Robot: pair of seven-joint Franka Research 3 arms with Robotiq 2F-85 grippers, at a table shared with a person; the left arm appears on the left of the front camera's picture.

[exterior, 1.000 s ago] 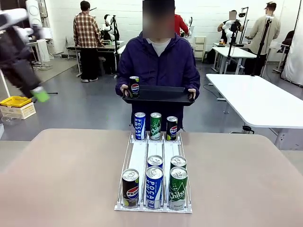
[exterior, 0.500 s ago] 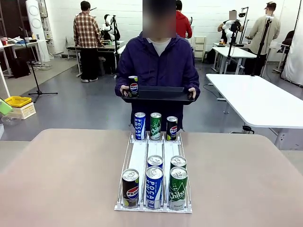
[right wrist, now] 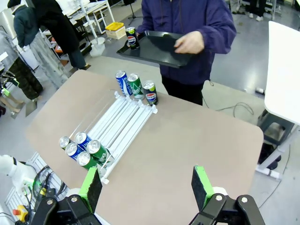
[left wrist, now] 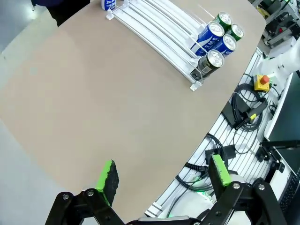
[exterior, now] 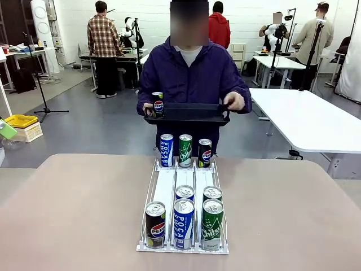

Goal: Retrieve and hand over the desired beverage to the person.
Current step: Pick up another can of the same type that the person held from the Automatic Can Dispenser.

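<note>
A: Front view: where does it stand?
B: Fixed and raised well above the near edge of the beige round-cornered tabletop (exterior: 67, 203), facing across it to the person in the navy-purple zip jacket (exterior: 189, 73).
A: And the wrist views?
B: Both high and well back. Left wrist: steeply downward, rolled. Right wrist: oblique, toward that person. All three share the white wire can rack (exterior: 163, 183) and the tabletop.

Swung the left arm away from the far left, leaving just one green pad (exterior: 7, 129) low at the left edge. Lifted the person's hand (exterior: 235, 101) off the right end of the tray (exterior: 192, 113), now raised just above that corner. Nudged the tray slightly left, Pepsi can (exterior: 158, 105) along with it.
</note>
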